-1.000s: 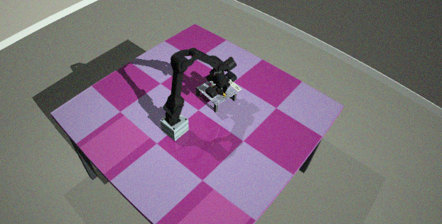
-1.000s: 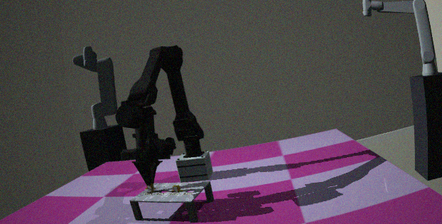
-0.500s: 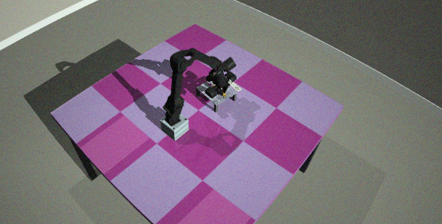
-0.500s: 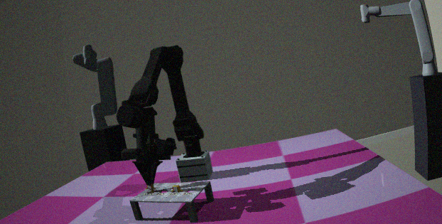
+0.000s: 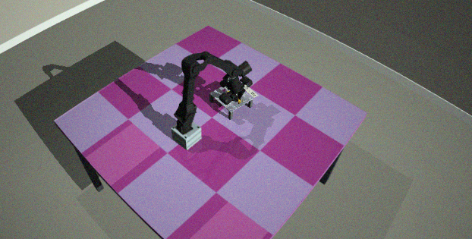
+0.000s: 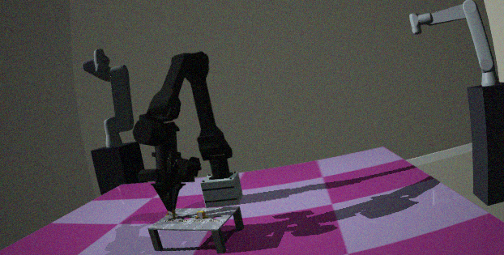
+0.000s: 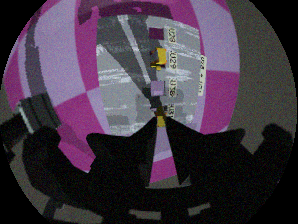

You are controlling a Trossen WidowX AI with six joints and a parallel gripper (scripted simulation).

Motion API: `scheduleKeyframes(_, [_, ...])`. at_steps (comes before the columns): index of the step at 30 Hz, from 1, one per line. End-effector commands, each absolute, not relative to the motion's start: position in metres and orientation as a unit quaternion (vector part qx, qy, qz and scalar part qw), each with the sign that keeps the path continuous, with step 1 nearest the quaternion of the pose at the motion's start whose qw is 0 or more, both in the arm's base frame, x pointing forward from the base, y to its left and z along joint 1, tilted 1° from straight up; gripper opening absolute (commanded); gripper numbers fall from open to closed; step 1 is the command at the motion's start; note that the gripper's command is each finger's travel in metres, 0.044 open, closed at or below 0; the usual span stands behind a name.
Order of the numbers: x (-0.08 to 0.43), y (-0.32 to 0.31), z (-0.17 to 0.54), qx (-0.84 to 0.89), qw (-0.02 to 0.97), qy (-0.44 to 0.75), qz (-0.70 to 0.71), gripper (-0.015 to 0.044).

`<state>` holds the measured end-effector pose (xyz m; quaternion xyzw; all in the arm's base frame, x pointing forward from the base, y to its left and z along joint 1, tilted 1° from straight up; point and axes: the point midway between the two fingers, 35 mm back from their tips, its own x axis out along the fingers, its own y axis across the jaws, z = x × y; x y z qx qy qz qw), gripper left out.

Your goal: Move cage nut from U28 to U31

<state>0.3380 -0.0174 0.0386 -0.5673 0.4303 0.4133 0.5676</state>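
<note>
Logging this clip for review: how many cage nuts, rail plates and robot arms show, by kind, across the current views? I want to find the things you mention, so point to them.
Cage nuts: 2, one between the gripper's fingertips (image 6: 172,214), one at U29 (image 6: 201,214) (image 7: 160,57)
Rail plates: 1 (image 6: 184,225) (image 7: 120,92)
Robot arms: 3, one black (image 5: 188,83) (image 6: 203,105), two grey (image 6: 122,97) (image 6: 479,36)
Total: 6
</note>
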Motion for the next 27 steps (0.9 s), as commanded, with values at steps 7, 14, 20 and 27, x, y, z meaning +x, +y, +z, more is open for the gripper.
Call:
scheduleKeyframes(7, [0.3392, -0.0168, 0.0396, -0.569, 0.570, 0.427, 0.412, 0.0035])
scheduleKeyframes(14, [0.3382, -0.0168, 0.0394, -0.571, 0.572, 0.424, 0.409, 0.0035])
scheduleKeyframes(20, [0.3378, -0.0169, 0.0392, -0.571, 0.573, 0.423, 0.408, 0.0035])
scheduleKeyframes(27, [0.3373, -0.0169, 0.0390, -0.573, 0.574, 0.421, 0.406, 0.0035])
